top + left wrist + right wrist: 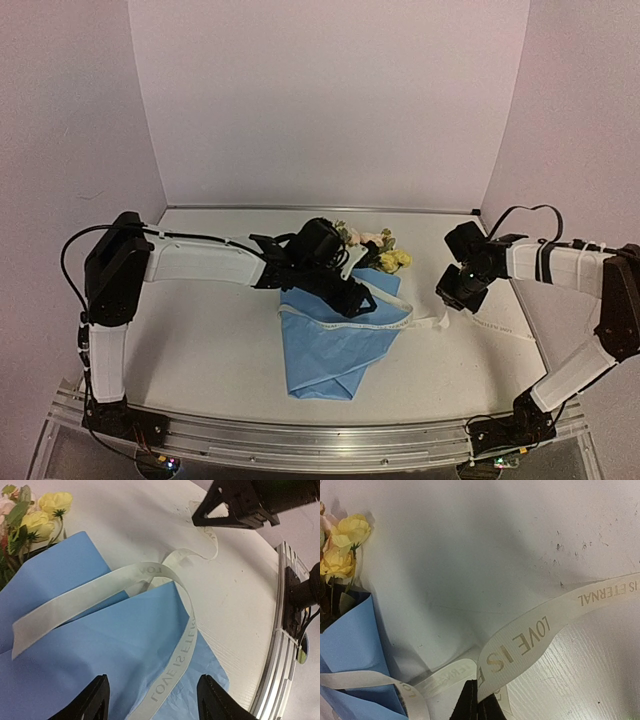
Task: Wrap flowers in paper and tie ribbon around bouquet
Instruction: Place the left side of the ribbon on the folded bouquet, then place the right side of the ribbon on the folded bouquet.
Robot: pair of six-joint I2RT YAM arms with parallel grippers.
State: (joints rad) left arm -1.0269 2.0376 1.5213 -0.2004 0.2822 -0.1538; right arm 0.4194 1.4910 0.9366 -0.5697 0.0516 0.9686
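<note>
1. White table (200,340) inside plain white walls. Blue paper (335,350) is lying mid-table, folded into a cone with its wide end toward the far wall.
2. Flowers (385,255) are sitting inside the paper, yellow and pink blooms poking out past its far right edge. The folds are hiding the stems.
3. Ribbon (100,587), off-white with "LOVE IS ETERNAL" print, is draping across the paper in a loose loop, then running off the paper's right side onto the table.
4. Right gripper (479,702) is hovering just right of the paper, jaws pressed together and pinching the ribbon. Likely anchoring that end so the band isn't sliding off the wrap.
5. Left gripper (152,695) is hanging over the paper, jaws spread and gripping nothing. The ribbon loop is passing beneath them.
6. My read: wrap looks done, tie is in progress, no knot showing. Next, left needs to grab the loop over the paper without dragging the folds open.
</note>
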